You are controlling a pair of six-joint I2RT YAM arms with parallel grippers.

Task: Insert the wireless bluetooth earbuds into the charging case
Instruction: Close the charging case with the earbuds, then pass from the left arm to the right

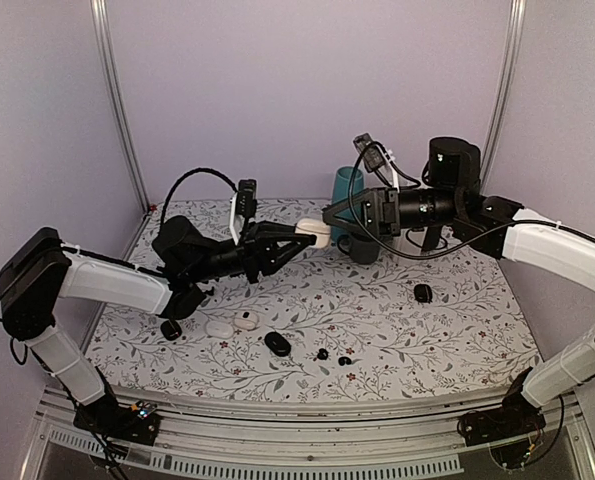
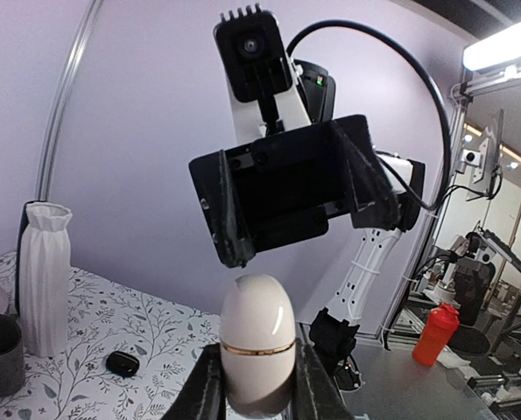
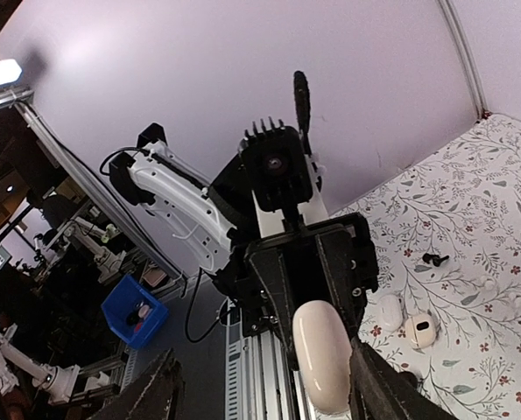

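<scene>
My left gripper [image 1: 299, 236] is shut on a closed cream egg-shaped charging case [image 1: 314, 232] with a gold seam [image 2: 256, 341] and holds it high above the table. My right gripper [image 1: 333, 222] is open and faces it tip to tip. In the right wrist view the case [image 3: 321, 354] lies between my wide-spread fingers [image 3: 384, 385], close to the right-hand one. Two tiny black earbuds [image 1: 322, 354] [image 1: 345, 360] lie loose on the table near the front. Another small black thing shows in the right wrist view [image 3: 432, 259].
Black oval cases lie at the front [image 1: 277, 343], the left [image 1: 171, 329] and the right [image 1: 422, 292]. Two white cases [image 1: 219, 327] [image 1: 245, 320] sit front left. A teal cup [image 1: 345, 193], a grey mug [image 1: 363, 248] and a white ribbed vase [image 2: 45, 276] stand at the back.
</scene>
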